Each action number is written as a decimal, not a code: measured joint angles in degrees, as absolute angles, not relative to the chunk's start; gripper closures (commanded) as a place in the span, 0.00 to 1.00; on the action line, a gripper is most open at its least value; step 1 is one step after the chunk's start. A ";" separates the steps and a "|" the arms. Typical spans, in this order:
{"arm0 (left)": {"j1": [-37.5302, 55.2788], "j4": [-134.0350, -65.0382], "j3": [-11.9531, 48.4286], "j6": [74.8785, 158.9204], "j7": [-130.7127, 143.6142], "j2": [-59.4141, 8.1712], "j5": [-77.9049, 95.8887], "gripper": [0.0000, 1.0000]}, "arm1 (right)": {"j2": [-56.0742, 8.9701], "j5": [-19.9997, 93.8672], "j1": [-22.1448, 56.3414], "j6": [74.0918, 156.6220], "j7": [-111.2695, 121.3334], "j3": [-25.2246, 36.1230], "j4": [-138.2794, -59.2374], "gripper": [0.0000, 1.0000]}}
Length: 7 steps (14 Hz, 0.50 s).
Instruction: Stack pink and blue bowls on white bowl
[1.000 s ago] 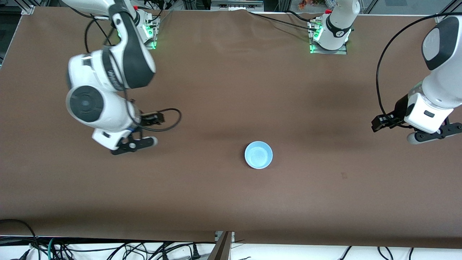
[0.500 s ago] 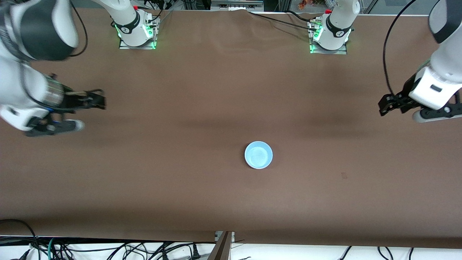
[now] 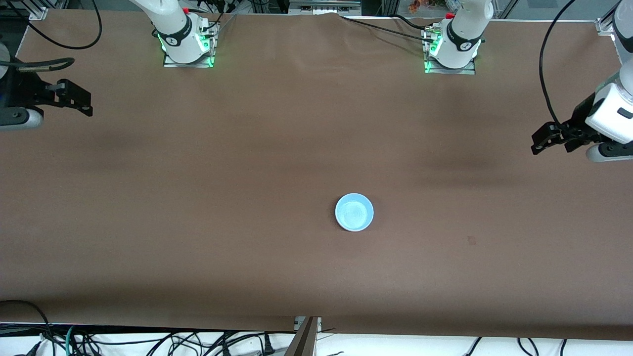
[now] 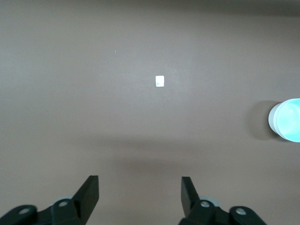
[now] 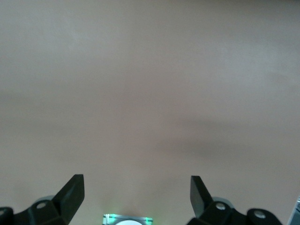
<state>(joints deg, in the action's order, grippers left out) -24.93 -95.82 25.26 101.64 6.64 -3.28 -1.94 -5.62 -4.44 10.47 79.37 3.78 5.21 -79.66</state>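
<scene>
The light blue bowl [image 3: 354,212] stands upright on the brown table, about mid-table and toward the front camera. It also shows at the edge of the left wrist view [image 4: 286,119]. No pink bowl or white bowl shows apart from it; anything beneath it is hidden. My left gripper [image 3: 610,151] hangs over the left arm's end of the table, far from the bowl, open and empty [image 4: 139,187]. My right gripper [image 3: 15,118] is over the right arm's end of the table, open and empty [image 5: 137,187].
The two arm bases [image 3: 187,47] [image 3: 451,49] stand along the table's edge farthest from the front camera. A small mark [image 3: 471,240] lies on the table between the bowl and the left arm's end. Cables hang below the front edge.
Both arms have drawn away from the middle toward their own ends of the table, the right arm the most. The blue bowl has not moved.
</scene>
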 measured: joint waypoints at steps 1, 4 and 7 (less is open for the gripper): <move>-25.45 -95.80 25.21 102.95 6.15 -4.24 -1.92 0.00 | -4.97 -4.85 9.98 78.94 3.77 4.22 -80.66 0.00; -25.82 -94.55 25.06 105.04 5.95 -7.31 -1.90 0.00 | -2.11 -5.00 9.25 78.72 3.00 3.45 -85.42 0.00; -25.80 -91.43 25.34 105.22 5.95 -8.66 -1.88 0.00 | -0.80 -5.00 7.80 78.79 2.05 2.93 -87.39 0.00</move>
<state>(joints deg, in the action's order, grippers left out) -25.80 -91.43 25.34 105.22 5.95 -8.66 -1.88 -0.80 -5.00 7.80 78.79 2.05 2.93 -87.39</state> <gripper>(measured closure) 0.000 0.000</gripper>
